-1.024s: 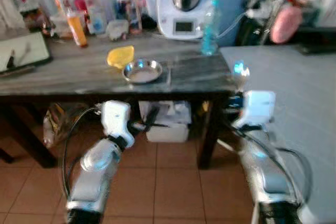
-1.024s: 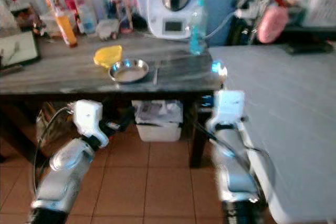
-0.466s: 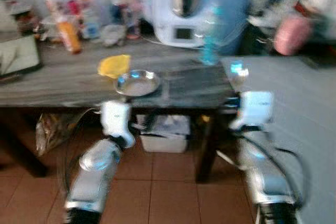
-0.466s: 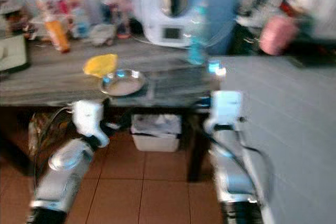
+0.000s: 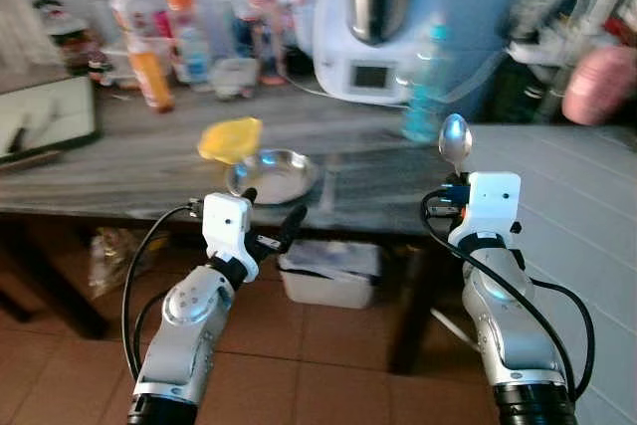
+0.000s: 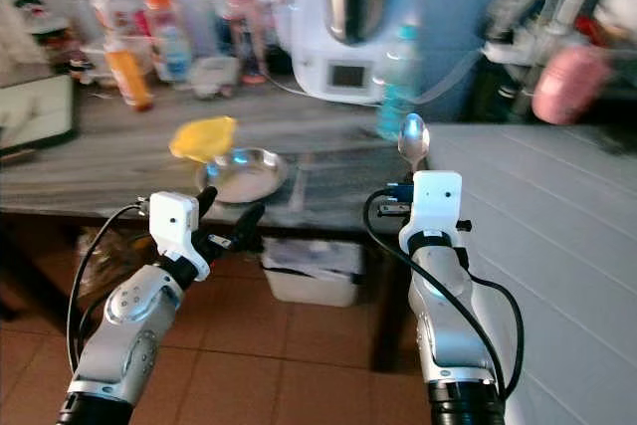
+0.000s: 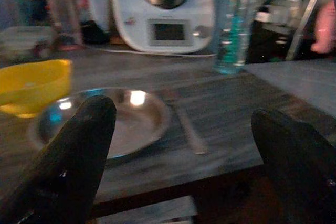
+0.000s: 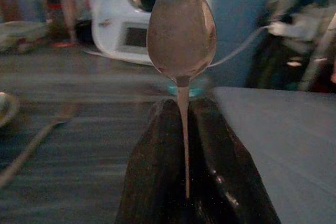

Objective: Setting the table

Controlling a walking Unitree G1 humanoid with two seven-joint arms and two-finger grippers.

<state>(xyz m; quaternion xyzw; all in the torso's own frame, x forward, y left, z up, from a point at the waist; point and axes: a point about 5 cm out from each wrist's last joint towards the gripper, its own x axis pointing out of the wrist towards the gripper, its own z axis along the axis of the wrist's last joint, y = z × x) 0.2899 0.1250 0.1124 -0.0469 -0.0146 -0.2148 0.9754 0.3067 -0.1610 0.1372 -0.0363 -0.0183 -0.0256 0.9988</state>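
Right gripper [image 8: 185, 145] clamps a spoon [image 5: 455, 138], bowl up, handle vertical, right of the steel plate [image 5: 272, 175] and nearer than it. A fork [image 7: 189, 132] lies just right of the plate. Left gripper [image 7: 178, 145] spread wide, empty, facing the mixer.

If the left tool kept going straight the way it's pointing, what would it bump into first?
Probably the white mixer at the table's back edge; the open left tool points at it from just short of the table. Depth is uncertain.

Bare bench [image 5: 119, 161] lies left of the plate [image 5: 271, 176] and bowl [image 5: 230, 137]. A fork [image 7: 188, 129] lies just right of the plate, with bare top beyond. Bottles [image 5: 149, 47] and a mixer [image 5: 373, 27] crowd the back edge.
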